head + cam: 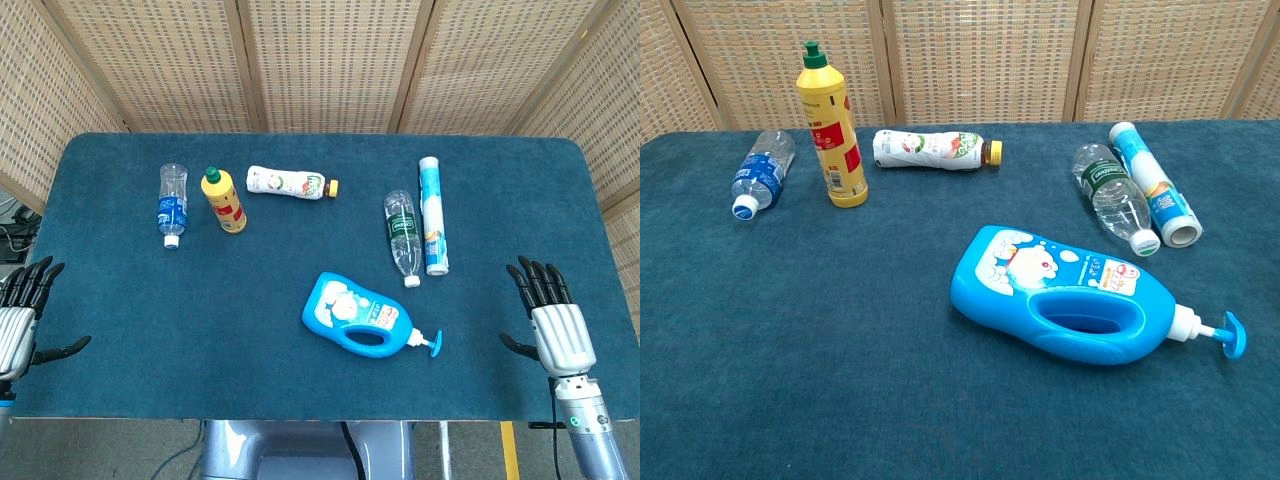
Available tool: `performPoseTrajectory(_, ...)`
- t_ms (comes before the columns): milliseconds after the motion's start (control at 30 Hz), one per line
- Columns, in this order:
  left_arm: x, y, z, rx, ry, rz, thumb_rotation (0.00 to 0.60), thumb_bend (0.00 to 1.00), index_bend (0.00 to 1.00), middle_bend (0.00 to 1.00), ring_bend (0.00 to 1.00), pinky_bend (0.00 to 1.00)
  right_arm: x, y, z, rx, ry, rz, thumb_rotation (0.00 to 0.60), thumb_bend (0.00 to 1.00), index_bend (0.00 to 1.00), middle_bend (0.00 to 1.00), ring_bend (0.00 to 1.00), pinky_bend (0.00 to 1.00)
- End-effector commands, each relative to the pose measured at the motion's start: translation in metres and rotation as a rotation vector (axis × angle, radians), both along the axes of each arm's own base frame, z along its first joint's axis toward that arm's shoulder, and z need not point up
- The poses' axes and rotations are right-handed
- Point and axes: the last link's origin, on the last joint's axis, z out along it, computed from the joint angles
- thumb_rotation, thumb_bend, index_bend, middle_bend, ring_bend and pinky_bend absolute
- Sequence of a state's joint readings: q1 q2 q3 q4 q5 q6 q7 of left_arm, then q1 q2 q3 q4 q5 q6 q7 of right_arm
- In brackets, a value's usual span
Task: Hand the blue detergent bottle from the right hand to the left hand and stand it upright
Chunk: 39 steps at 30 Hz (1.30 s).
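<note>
While blue detergent bottle (358, 316) lies on its side mid-table (250, 320), left hand (22, 312) and right hand (552, 321) rest at edges, fingers spread, holding nothing.

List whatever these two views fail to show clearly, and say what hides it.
- Left hand: cut off by the left edge in the head view; absent from the chest view.
- Right hand: shown only from the back in the head view, palm hidden; absent from the chest view.
- Blue plastic detergent bottle with pump: its underside rests on the blue tablecloth, unseen.
- Label print on the yellow upright bottle: too small to read.
</note>
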<state>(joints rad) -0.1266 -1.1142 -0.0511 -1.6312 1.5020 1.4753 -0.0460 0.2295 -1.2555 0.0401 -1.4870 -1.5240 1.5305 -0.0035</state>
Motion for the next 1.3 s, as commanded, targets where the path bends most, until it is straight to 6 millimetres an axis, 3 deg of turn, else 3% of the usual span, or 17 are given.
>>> performPoseTrajectory(33,0.0,0.0,0.0,0.0,0.0,0.0,0.6,0.0,0.0,0.0,0.0,0.0,0.0,0.0,0.0,0.0,-0.003,-0.001,0.6,0.0,0.0,0.0,0.0,0.0)
performPoseTrajectory(200,0.001,0.001,0.0,0.0,-0.001,-0.002,0.6,0.0,0.0,0.0,0.0,0.0,-0.001,0.002,-0.007,0.031,-0.021,-0.018,0.6,0.0,0.0,0.0,0.0,0.0)
performPoseTrajectory(533,0.001,0.009,-0.002,-0.012,0.001,0.012,0.6,0.0,0.0,0.0,0.0,0.0,0.024,-0.004,-0.058,0.355,-0.026,-0.127,0.6,0.0,0.03,0.02,0.03,0.0)
performPoseTrajectory(733,-0.001,0.013,-0.002,-0.019,-0.001,0.024,0.6,0.0,0.0,0.0,0.0,0.0,0.051,-0.005,-0.082,0.46,0.04,-0.15,0.6,0.0,0.18,0.14,0.13,0.14)
performPoseTrajectory(1000,-0.002,0.012,0.0,-0.017,-0.011,0.018,0.6,0.0,0.0,0.0,0.0,0.0,0.062,-0.007,-0.113,0.439,0.092,-0.183,0.6,0.0,0.29,0.29,0.31,0.35)
performPoseTrajectory(1100,-0.003,0.012,0.002,-0.016,-0.015,0.018,0.6,0.0,0.0,0.0,0.0,0.0,0.064,-0.009,-0.122,0.42,0.103,-0.228,0.6,0.0,0.33,0.34,0.36,0.37)
performPoseTrajectory(1300,-0.003,0.012,0.002,-0.019,-0.018,0.018,0.6,0.0,0.0,0.0,0.0,0.0,0.068,-0.014,-0.133,0.417,0.097,-0.281,0.6,0.0,0.33,0.35,0.37,0.38)
